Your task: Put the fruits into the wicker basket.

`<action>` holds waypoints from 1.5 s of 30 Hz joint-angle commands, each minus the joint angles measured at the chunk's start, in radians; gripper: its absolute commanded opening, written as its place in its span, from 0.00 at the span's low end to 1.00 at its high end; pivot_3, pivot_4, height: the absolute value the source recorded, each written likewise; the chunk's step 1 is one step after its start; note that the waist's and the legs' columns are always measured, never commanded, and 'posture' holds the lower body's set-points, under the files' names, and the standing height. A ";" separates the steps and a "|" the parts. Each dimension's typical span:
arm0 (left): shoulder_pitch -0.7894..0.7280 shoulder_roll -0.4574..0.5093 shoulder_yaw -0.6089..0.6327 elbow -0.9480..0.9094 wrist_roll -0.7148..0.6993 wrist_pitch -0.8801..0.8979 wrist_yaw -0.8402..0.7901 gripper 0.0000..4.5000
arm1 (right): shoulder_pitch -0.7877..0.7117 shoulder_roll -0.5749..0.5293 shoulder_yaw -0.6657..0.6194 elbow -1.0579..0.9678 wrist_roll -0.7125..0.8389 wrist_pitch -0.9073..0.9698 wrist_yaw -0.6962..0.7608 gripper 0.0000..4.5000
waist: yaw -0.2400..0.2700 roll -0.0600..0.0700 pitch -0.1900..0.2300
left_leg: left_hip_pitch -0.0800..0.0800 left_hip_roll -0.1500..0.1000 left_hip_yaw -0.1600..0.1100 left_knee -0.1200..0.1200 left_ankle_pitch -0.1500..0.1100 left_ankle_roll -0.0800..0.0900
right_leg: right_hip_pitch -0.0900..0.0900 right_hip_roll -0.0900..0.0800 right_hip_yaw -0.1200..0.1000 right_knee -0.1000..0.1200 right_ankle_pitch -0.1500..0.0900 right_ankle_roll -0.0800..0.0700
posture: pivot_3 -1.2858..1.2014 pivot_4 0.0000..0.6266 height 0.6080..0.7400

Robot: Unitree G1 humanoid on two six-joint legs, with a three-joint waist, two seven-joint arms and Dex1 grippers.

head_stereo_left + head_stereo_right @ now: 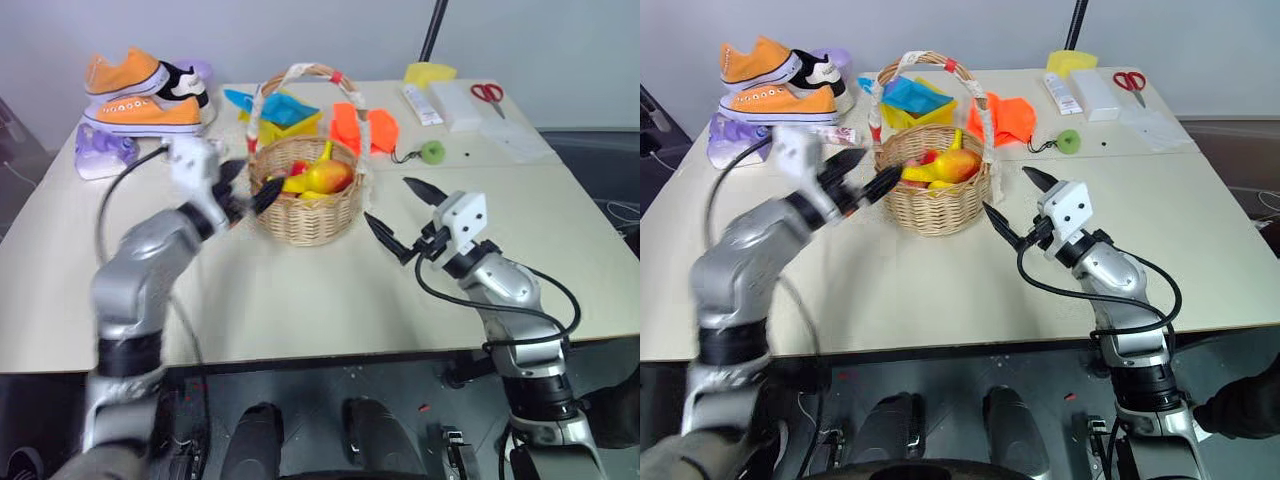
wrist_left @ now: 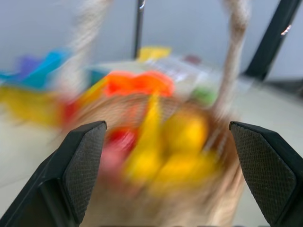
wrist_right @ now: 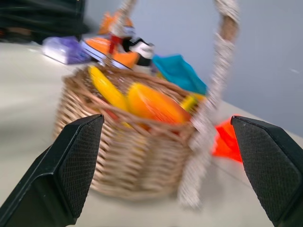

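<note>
A: Where do the end effectors stand?

B: The left end effector (image 1: 862, 172) is spread wide and holds nothing; its fingers sit just beside the basket (image 1: 936, 200), at the rim on the robot's left. The right end effector (image 1: 1016, 203) is wide as well, empty, just off the basket's other side and above the table (image 1: 940, 290).

A: And the fruits?

B: All are in the basket. The banana (image 3: 107, 88) lies along the inside, and the mango (image 3: 154, 103) rests against it (red and yellow, nearer the handle (image 1: 300, 75) foot). The basket stands upright on the table, between the two arms.

A: What lies around it?

B: Behind the basket, a yellow box (image 1: 285, 118) with blue paper and an orange cloth (image 1: 362, 127). A green ball (image 1: 432, 151) lies near the cloth. Orange shoes (image 1: 145, 95) sit at the far left corner, scissors (image 1: 488, 93) at the far right.
</note>
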 commanded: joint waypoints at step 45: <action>0.391 0.081 0.123 -0.118 -0.152 -0.403 -0.240 1.00 | -0.553 0.185 -0.057 0.458 -0.020 0.135 -0.190 0.01 | -0.010 0.001 0.001 | -0.001 0.000 0.005 -0.001 0.000 0.000 | -0.002 -0.002 0.002 -0.003 -0.002 -0.005 | 0.52 0.24 1.00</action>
